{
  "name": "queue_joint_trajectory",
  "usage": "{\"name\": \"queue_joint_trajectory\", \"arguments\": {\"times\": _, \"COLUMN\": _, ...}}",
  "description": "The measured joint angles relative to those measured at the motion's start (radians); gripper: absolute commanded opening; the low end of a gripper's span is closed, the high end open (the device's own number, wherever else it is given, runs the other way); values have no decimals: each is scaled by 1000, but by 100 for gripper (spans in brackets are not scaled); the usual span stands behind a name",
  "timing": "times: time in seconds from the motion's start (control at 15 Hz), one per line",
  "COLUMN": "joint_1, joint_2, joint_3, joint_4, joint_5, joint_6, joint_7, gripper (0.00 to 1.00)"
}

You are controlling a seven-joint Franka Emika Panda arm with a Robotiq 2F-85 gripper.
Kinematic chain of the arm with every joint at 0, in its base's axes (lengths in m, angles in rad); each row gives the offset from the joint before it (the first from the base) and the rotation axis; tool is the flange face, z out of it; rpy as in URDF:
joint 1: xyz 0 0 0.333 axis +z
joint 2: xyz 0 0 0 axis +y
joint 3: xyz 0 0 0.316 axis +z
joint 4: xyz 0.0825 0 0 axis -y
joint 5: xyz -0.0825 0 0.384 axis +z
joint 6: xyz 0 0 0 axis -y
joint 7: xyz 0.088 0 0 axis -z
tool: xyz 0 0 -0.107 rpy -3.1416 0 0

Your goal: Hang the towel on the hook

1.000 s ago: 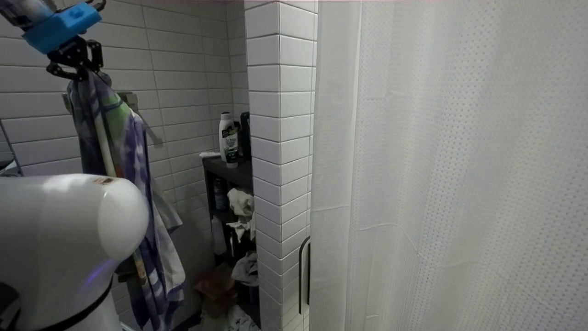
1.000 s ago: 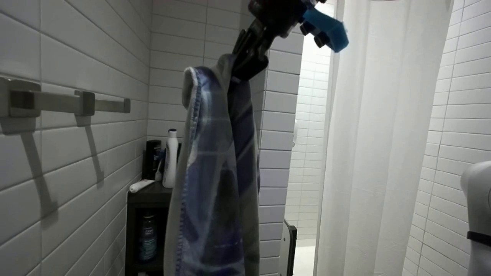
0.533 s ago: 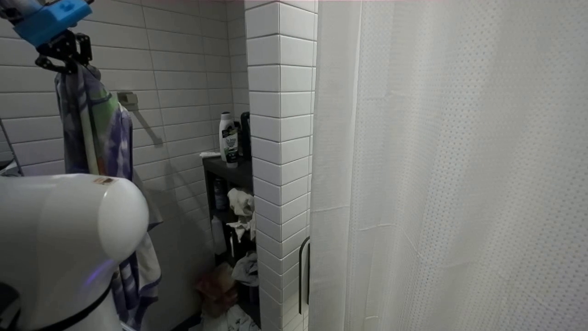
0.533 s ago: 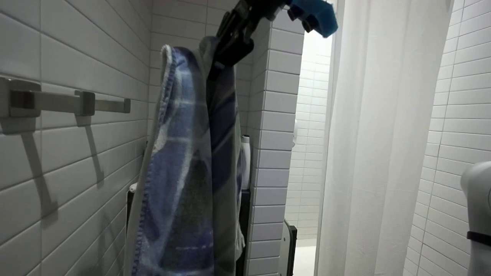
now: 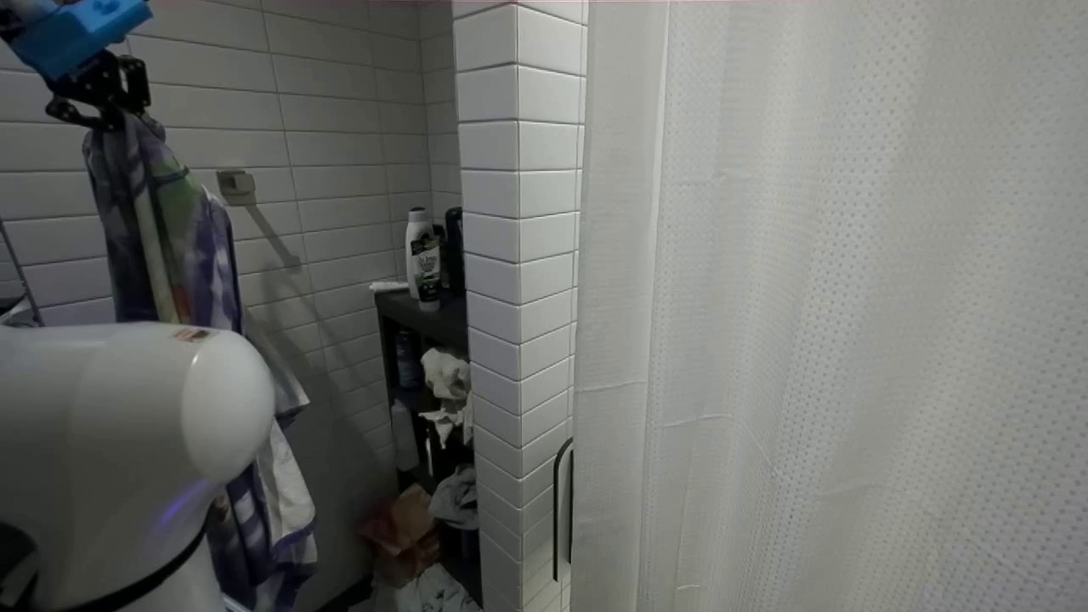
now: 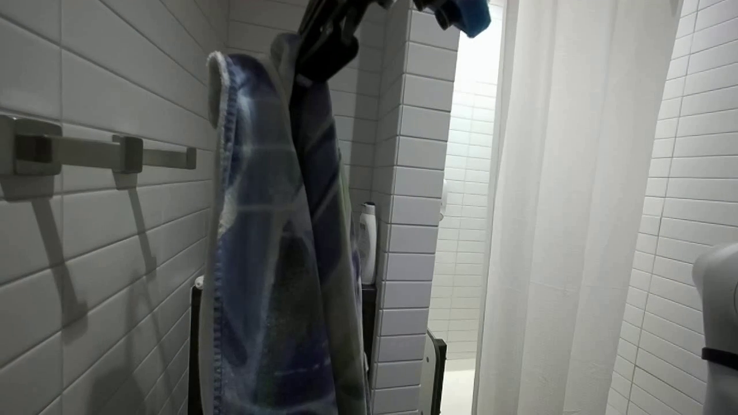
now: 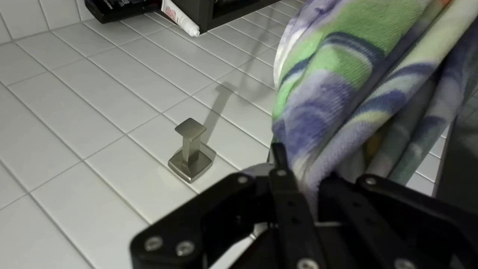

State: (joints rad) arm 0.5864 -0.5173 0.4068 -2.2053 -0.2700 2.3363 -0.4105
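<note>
The towel (image 5: 191, 229), purple-blue, grey and green with pale patches, hangs in long folds; it also shows in an exterior view (image 6: 259, 242) and in the wrist view (image 7: 328, 97). My gripper (image 7: 304, 172) is shut on its gathered top. It shows at upper left in an exterior view (image 5: 119, 119) and at the top edge in an exterior view (image 6: 308, 69). The metal hook (image 7: 190, 149), with square cap and base, stands on the tiled wall, left of the towel and apart from it. The hook fitting also shows in both exterior views (image 5: 236, 187) (image 6: 86, 153). The towel's lower part is partly hidden.
A dark shelf (image 5: 421, 316) with bottles (image 5: 422, 255) stands in the corner beside a tiled pillar (image 5: 518, 212). A large white curtain (image 5: 816, 297) hangs at the right. The robot's white arm (image 5: 144, 408) covers part of the towel.
My gripper and the towel have moved left and up in both exterior views. The towel has moved off the hook's place in the picture. Its lower end swung left, then back right.
</note>
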Motion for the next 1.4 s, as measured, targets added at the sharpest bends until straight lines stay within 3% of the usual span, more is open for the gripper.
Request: {"name": "queue_joint_trajectory", "arguments": {"times": 1.4, "joint_1": 0, "joint_2": 180, "joint_3": 37, "joint_4": 106, "joint_5": -20, "joint_6": -2, "joint_7": -95, "gripper": 2}}
